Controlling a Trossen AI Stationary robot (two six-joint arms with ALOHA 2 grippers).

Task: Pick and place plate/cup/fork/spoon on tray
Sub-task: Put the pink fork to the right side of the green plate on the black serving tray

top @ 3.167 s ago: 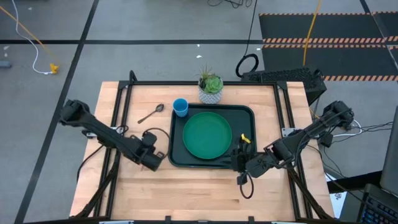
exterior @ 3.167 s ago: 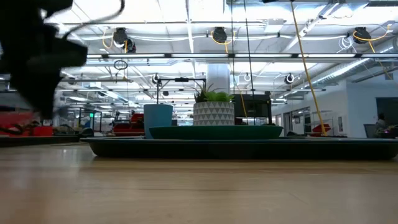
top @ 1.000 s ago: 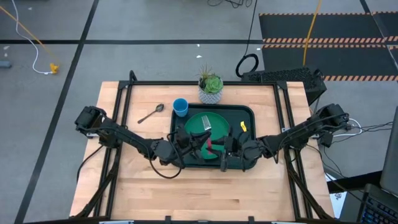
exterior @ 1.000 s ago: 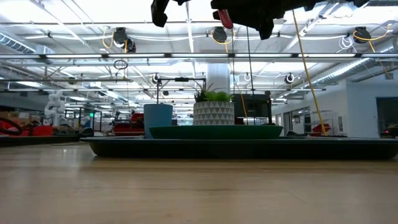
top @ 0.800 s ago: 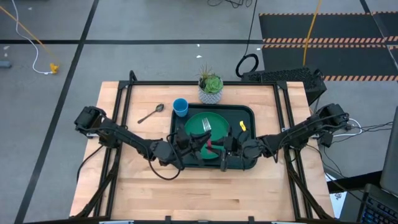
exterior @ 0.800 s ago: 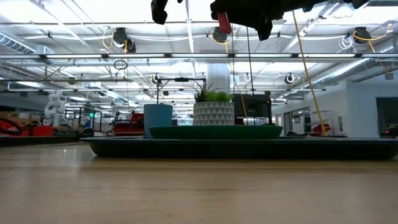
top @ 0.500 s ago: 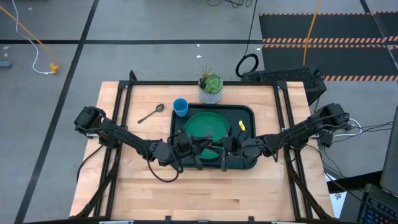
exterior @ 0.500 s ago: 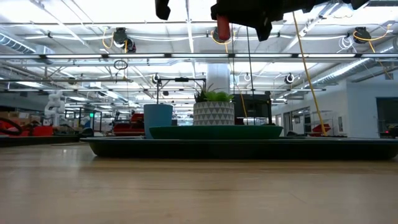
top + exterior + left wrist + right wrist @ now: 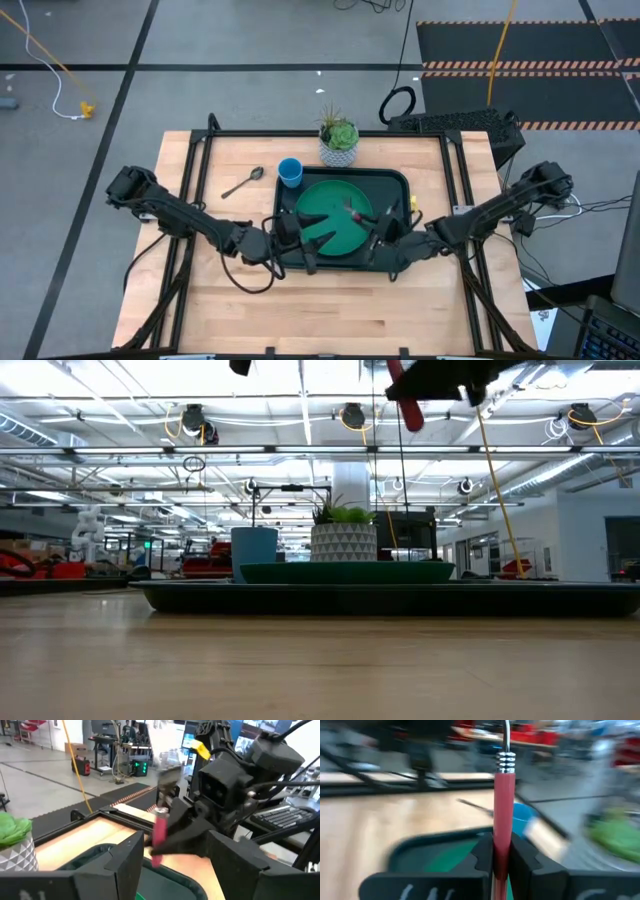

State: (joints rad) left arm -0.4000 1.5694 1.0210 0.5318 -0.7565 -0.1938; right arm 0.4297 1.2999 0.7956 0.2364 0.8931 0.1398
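— Fork [image 9: 352, 213] first: from above, where?
— Over the plate [image 9: 325, 205], clear of it, pinched in the right jaws; plate already on the tray [image 9: 393, 188]. Left jaws close by across the plate, spread wide, holding nothing. Cup [image 9: 290, 172] on the tray, spoon [image 9: 242, 182] out on the bench [image 9: 220, 300], just off the tray's far-left corner.
— And level with the bench?
— Gives the height, lost from overhead: red handle [image 9: 405, 405] tilted, high above tray and plate.
— Left wrist?
— Looks across between its own wide fingers [image 9: 130, 855] at the other arm carrying the fork; confirms empty.
— Right wrist?
— Shows the grip itself: handle clamped between both fingers [image 9: 482, 852], metal neck sticking out beyond. Head out of frame.
— Handling?
— Probably light, stiff, not fragile; smooth handle likely to pivot in a pinch. Best held mid-handle, as now, and lowered close before letting go, since metal may well skid or bounce on hard plastic.
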